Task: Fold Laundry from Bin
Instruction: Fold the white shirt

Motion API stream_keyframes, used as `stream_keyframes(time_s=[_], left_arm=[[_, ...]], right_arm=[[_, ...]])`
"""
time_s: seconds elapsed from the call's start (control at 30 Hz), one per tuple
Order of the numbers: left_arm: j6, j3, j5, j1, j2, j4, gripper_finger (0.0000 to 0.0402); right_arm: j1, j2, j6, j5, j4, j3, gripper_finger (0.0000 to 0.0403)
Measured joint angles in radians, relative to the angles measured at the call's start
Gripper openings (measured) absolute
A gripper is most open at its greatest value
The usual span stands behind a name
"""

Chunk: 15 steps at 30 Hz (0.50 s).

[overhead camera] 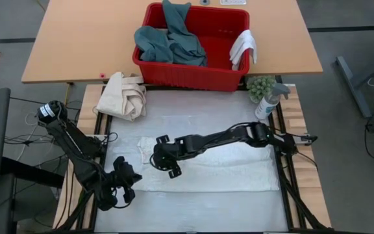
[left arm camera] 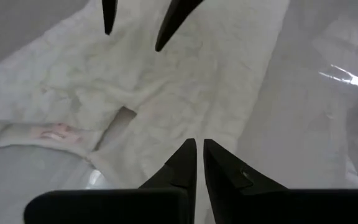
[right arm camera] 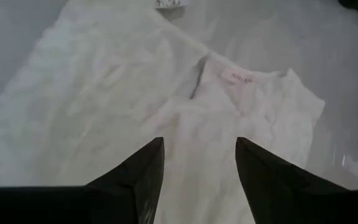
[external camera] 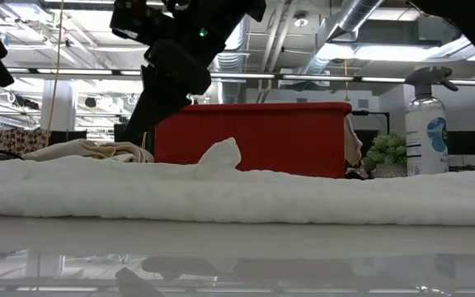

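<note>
High view, read from left to right: the left tool [overhead camera: 123, 184] is seen low at the table's [overhead camera: 193, 218] near left corner, just off the towel's left end, its fingers pressed together and holding nothing. Farther back on that side a cream canvas bundle [overhead camera: 123, 95] is left lying beside the bin. Next, the white towel [overhead camera: 226, 170] is spread flat across the middle of the table, its long axis running left to right, with its left end folded over in a small flap. The right tool [overhead camera: 165, 159] is held over that left end, its fingers apart and nothing gripped between them; the towel lies directly beneath it, as is confirmed in the right wrist view, where a pink label [right arm camera: 242, 76] is seen ahead of the open fingers [right arm camera: 143, 171]. Behind, the red bin [overhead camera: 193, 73] is set at the table's far edge, with the teal garment [overhead camera: 171, 40] and a small white cloth [overhead camera: 244, 47] left inside. A spray bottle [overhead camera: 269, 101] is stood at the right. Both tools are near the towel's left end, the right one directly over it; a fold along the long axis is judged to start there.
</note>
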Motion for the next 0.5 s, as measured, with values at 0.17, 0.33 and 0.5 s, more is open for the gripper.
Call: stream_keyframes(time_s=[0.17, 0.33, 0.5], left_arm=[[-0.032, 0.000, -0.012, 0.000, 0.000, -0.020, 0.0018], [-0.052, 0.000, -0.022, 0.000, 0.000, -0.039, 0.0018], [-0.060, 0.000, -0.022, 0.000, 0.000, -0.038, 0.0018]], right_arm=[[-0.005, 0.020, -0.001, -0.016, 0.026, -0.006, 0.0220], [0.010, 0.088, -0.007, -0.012, 0.053, -0.008, 0.0219], [0.010, 0.098, 0.030, 0.019, 0.054, -0.007, 0.0217]])
